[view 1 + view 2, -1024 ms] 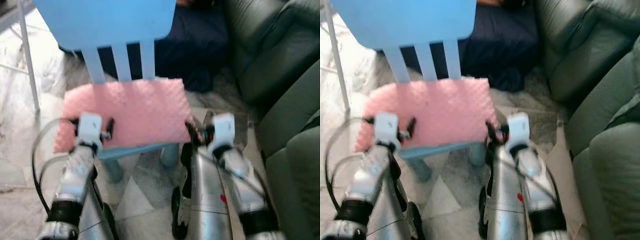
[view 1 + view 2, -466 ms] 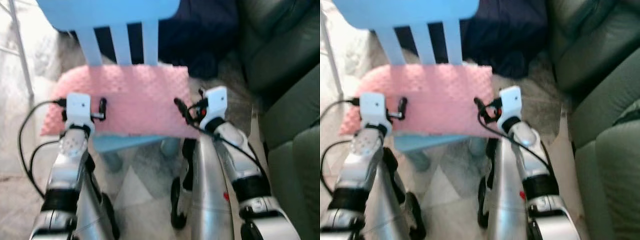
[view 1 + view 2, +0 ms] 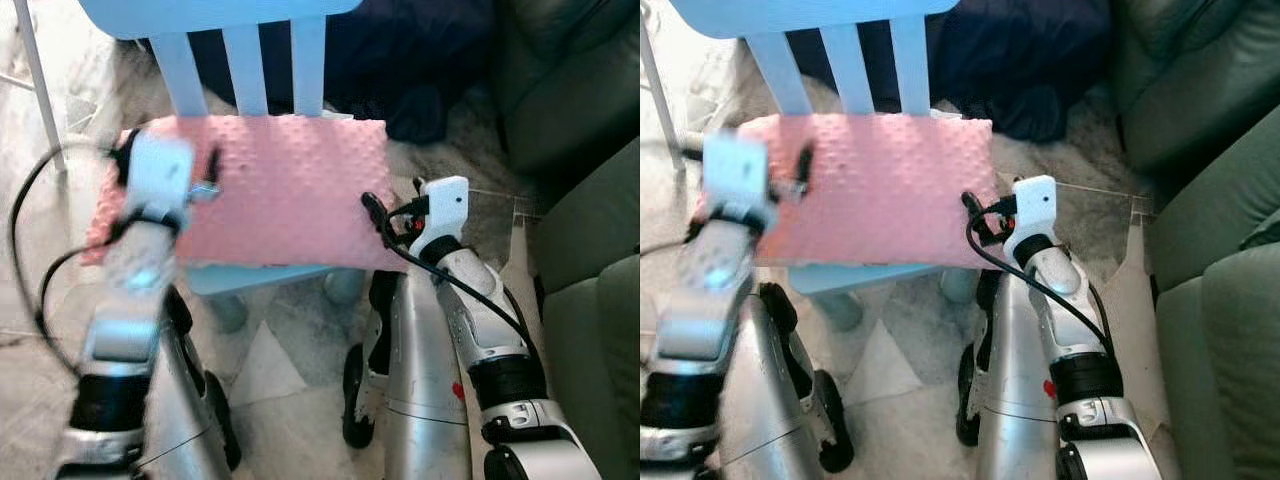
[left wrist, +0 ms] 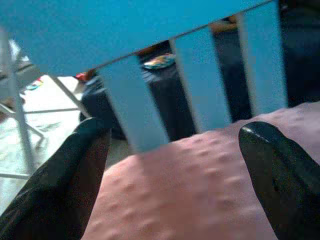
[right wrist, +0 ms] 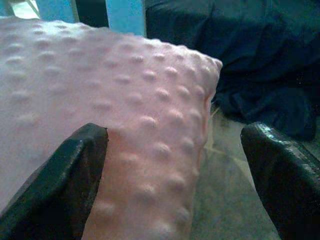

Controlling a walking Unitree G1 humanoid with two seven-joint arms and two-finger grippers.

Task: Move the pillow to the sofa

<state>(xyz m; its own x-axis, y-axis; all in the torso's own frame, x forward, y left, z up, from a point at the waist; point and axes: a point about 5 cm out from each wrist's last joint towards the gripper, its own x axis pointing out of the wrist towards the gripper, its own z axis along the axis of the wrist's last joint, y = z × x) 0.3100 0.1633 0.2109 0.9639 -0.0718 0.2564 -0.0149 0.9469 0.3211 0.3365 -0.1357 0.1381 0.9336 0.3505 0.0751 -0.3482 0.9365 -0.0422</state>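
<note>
Pillow [image 3: 270, 190] hides the chair [image 3: 250, 278] seat; left gripper [image 4: 175, 165] blurred, right gripper [image 5: 170, 170], jaws spread.

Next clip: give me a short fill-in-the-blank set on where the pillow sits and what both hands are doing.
1. The pink pillow lies on a blue ____.
2. The fingers of the left hand are ____, with the pillow between them.
3. The right hand straddles the pillow's ____ with open fingers.
4. The green sofa stands on the robot's ____ side.

Missing words: chair; open; corner; right
</note>
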